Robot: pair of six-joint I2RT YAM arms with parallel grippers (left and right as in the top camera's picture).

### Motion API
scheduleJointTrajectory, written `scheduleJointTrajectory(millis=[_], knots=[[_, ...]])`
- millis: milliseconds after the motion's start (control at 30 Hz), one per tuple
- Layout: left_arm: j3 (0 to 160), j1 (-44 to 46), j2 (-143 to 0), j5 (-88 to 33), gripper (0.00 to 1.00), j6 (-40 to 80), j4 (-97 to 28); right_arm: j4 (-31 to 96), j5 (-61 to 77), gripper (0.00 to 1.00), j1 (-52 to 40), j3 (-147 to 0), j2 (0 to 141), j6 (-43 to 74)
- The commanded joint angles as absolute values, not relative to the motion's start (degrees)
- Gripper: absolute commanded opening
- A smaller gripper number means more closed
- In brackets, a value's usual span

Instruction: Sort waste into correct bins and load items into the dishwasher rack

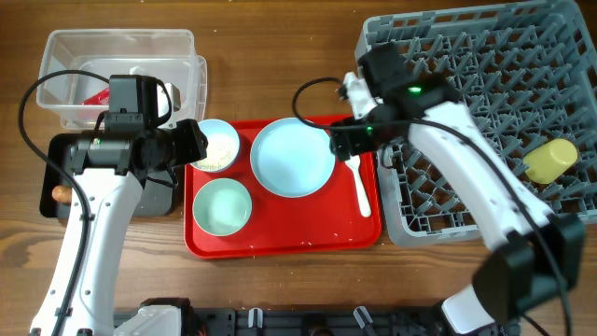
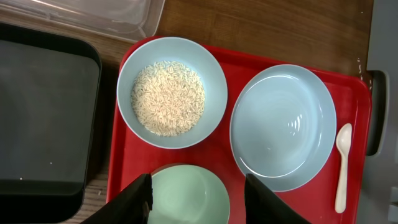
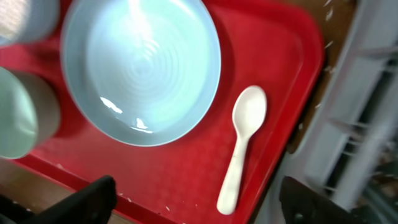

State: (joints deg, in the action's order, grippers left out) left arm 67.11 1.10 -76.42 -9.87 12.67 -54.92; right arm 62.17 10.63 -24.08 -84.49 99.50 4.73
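Observation:
On the red tray (image 1: 280, 238) stand a pale bowl of rice-like grains (image 1: 217, 147), a mint-green bowl (image 1: 222, 206), a light blue plate (image 1: 292, 157) and a white spoon (image 1: 359, 187). My left gripper (image 1: 191, 140) is open and empty, hovering over the mint bowl (image 2: 189, 196) with the rice bowl (image 2: 171, 92) just ahead; its jaws (image 2: 198, 190) are about half open. My right gripper (image 1: 340, 140) is open and empty (image 3: 199, 198) above the spoon (image 3: 242, 146) and plate (image 3: 142, 68). The yellow cup (image 1: 550, 161) lies in the grey rack (image 1: 485, 103). The crumpled white scrap is not visible.
The clear tub (image 1: 121, 47) at the back left holds the red wrapper (image 1: 96, 96). The black tray (image 1: 56, 177) in front of it holds the brown food stick (image 1: 62, 193). The rack's wall borders the red tray's right edge (image 3: 367, 118). A few loose grains lie on the tray.

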Motion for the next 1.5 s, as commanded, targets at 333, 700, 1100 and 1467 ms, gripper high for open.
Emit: scheduleJointTrajectory(millis=[333, 700, 1100, 1467], knots=[[67.51, 0.84, -75.75, -9.06, 0.47, 11.77, -54.98, 60.6, 2.17, 0.67, -25.71, -78.32, 113.43, 16.58], [67.51, 0.84, -75.75, -9.08, 0.47, 11.77, -55.18, 49.23, 2.13, 0.48, -25.71, -70.59, 113.47, 16.78], [67.51, 0.84, -75.75, -9.08, 0.48, 11.77, -55.18, 52.77, 3.01, 0.16, -25.69, -73.69, 105.06, 17.58], [67.51, 0.84, -75.75, -9.08, 0.48, 11.77, -55.16, 57.06, -6.66, 0.15, -20.34, -76.01, 85.43, 7.86]])
